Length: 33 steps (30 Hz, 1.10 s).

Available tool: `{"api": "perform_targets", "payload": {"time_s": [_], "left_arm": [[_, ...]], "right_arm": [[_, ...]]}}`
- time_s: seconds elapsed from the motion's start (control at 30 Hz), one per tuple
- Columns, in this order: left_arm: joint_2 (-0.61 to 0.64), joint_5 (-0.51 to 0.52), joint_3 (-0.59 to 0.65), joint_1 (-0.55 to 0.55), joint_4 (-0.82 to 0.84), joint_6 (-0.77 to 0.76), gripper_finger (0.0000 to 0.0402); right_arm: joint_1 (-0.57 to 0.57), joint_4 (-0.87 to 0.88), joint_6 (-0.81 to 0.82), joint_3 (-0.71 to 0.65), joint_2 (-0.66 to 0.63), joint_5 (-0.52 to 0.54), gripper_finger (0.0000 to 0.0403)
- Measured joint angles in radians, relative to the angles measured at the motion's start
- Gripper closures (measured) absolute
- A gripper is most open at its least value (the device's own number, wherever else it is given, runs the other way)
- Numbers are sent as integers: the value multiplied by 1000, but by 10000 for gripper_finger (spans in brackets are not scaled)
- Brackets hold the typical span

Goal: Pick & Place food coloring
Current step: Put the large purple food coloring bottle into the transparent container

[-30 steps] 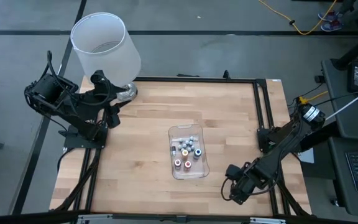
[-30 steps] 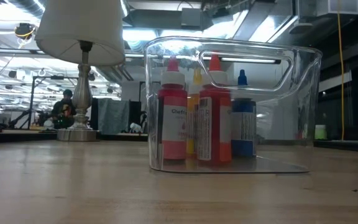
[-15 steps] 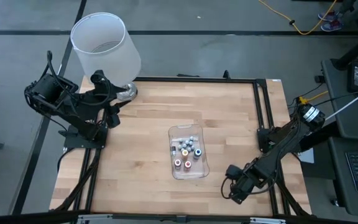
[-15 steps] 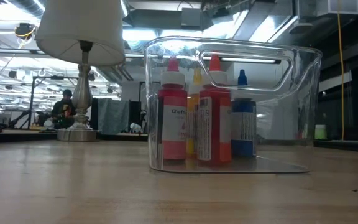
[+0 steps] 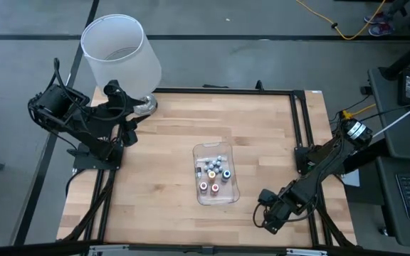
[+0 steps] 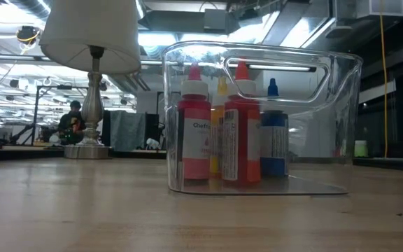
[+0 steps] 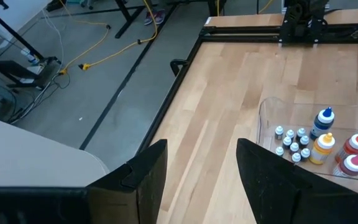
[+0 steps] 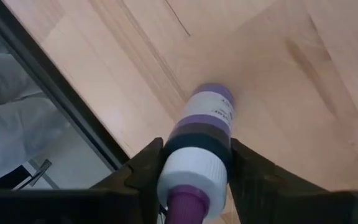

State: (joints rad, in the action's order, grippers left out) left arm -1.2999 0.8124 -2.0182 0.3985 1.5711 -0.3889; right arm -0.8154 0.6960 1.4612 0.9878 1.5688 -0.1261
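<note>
1. Food coloring is the matter in hand: a purple bottle (image 8: 201, 134) stands upright on the table (image 5: 162, 149), near the table's front right corner and well apart from the clear tray (image 5: 217, 197).
2. More food coloring bottles (image 6: 222, 136) already stand upright inside that tray, near the table's middle: red, yellow and blue ones in the low view, and small pale-capped ones (image 7: 293, 144) beside them in the left wrist view.
3. The right gripper (image 5: 270, 220) is down at the purple bottle, one finger on each side of its white collar. The fingers look to be touching or nearly touching it; whether the grip is firm I cannot tell.
4. My judgement: this is the pick step, the closing on the bottle before any lift.
5. The next move calls for a finished squeeze, a straight lift off the wood, then a carry toward the tray and a release above a free spot among the bottles. A round bottle held by its collar could roll or tip.
6. The left gripper (image 7: 194, 180) waits by the lamp (image 5: 119, 53) at the table's back left corner, fingers apart and holding nothing.
7. Against the frame a second earlier, the right gripper sits slightly lower; the tray, its bottles and the left arm are unchanged.
</note>
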Motion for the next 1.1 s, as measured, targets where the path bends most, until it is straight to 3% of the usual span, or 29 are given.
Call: {"api": "perform_targets", "payload": {"time_s": [0.2,0.47,0.63,0.9,1.1], "left_arm": [[0,0,0,0,0,-1,215],[0,1,0,0,0,-9,215],[0,4,0,0,0,-10,215],[0,3,0,0,0,-34,215],[0,0,0,0,0,-44,215]], "right_arm": [[0,60,-42,73,-17,5,249],[10,470,-170,356,-48,73,250],[54,594,-270,430,-48,73,245],[249,576,-581,489,-33,20,250],[385,629,-897,683,68,47,250]]}}
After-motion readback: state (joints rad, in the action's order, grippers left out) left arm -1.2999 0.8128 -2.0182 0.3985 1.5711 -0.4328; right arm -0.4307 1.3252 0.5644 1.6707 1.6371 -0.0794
